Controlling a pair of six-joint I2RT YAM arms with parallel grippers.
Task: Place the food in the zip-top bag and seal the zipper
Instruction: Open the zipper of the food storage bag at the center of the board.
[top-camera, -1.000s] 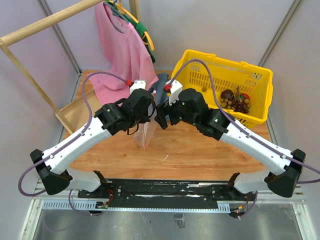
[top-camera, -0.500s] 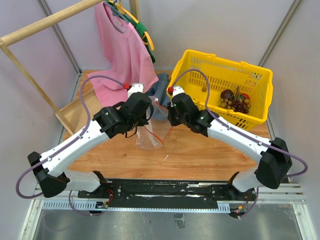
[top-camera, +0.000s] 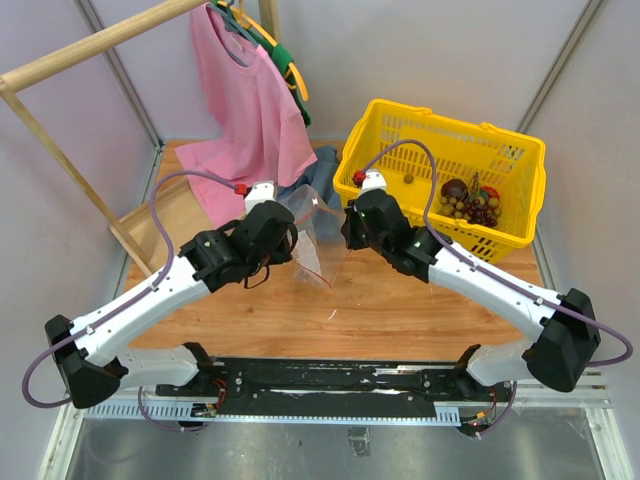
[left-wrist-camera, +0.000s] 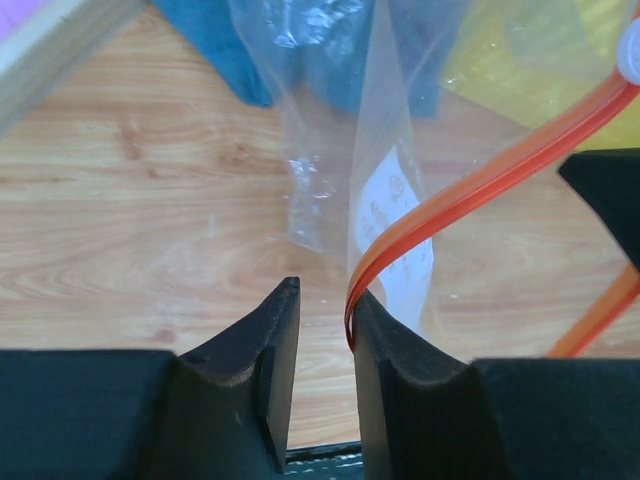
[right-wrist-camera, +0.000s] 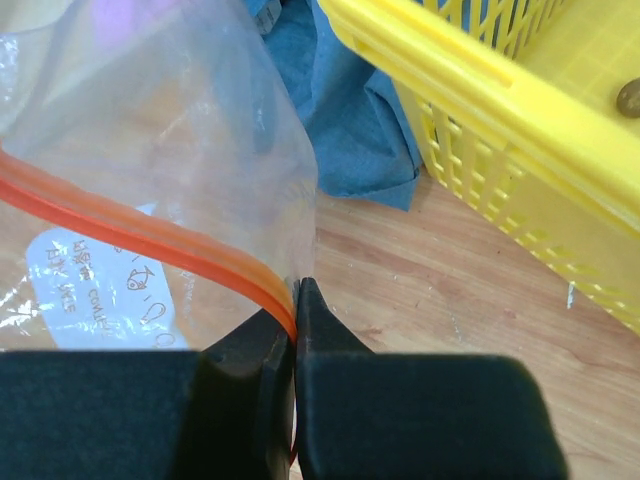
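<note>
The left gripper (left-wrist-camera: 325, 295) is open just a little. The end of the red-orange zipper (left-wrist-camera: 470, 180) sits in the gap and touches one finger, but nothing squeezes it. The right gripper (right-wrist-camera: 296, 295) is pressed tight together and pinches the zipper at the other side.

Between the two grippers hangs the zip-top bag (top-camera: 318, 232), up off the desk (top-camera: 400, 300). Its mouth looks open, and I see no fruit inside.

Behind the bag lies a blue cloth (right-wrist-camera: 340, 110). Farther back on the right sits the yellow basket (top-camera: 520, 150), and the food (top-camera: 470, 203) is in it, well away from the bag. A pink shirt (top-camera: 240, 100) hangs at the very back.

So I think the job has only begun. The bag is held up. The food has to go in, and then the zipper has to be pressed shut.
</note>
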